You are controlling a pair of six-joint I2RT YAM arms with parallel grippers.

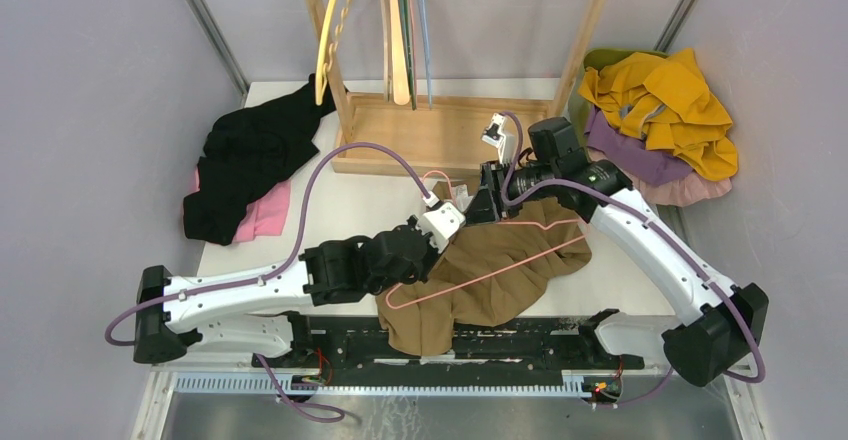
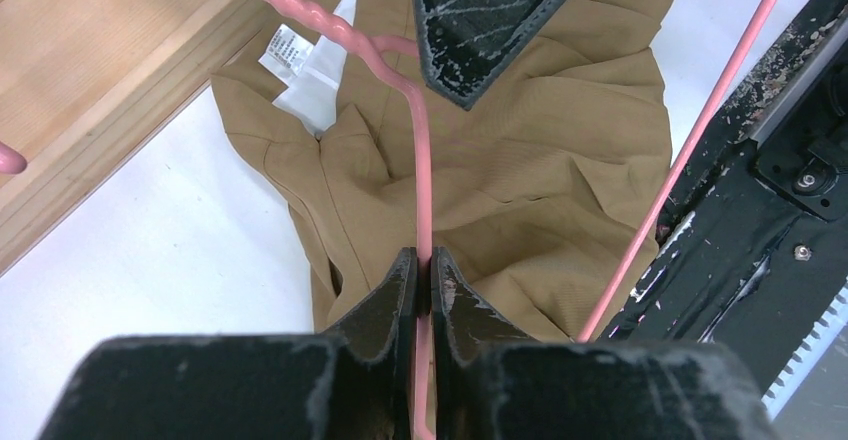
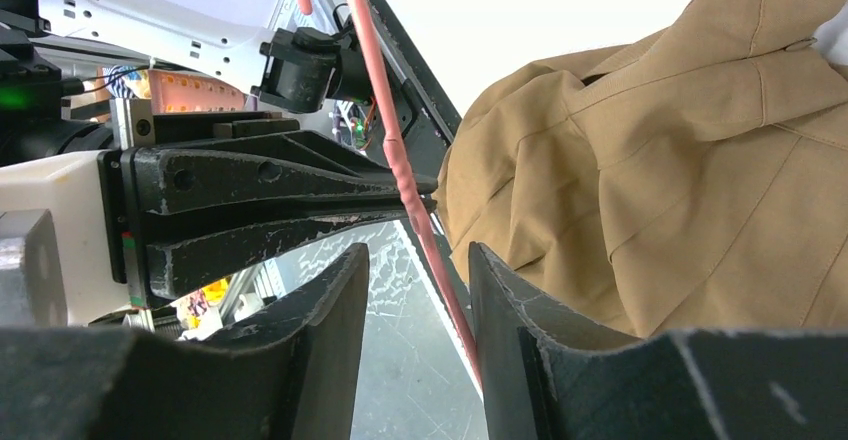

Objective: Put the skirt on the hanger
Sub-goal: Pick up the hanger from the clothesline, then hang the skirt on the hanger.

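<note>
A brown skirt (image 1: 500, 270) lies crumpled at the table's near middle, with a pink wire hanger (image 1: 480, 278) held in the air above it. My left gripper (image 2: 424, 265) is shut on the hanger (image 2: 422, 160) wire just below its twisted neck, over the skirt (image 2: 560, 160). My right gripper (image 3: 418, 260) faces it from the other side and is open. The hanger (image 3: 395, 150) wire runs through its gap close to one finger, not pinched. The skirt (image 3: 680, 190) lies well below that finger. The skirt's white label (image 2: 290, 55) shows near the neck.
A wooden rack base (image 1: 420, 135) stands just behind the grippers, with several hangers (image 1: 400, 40) on it. A black garment (image 1: 250, 155) over pink cloth (image 1: 265, 215) lies at the left. A yellow and purple clothes pile (image 1: 660, 120) sits back right. The arms' black rail (image 1: 480, 345) borders the near edge.
</note>
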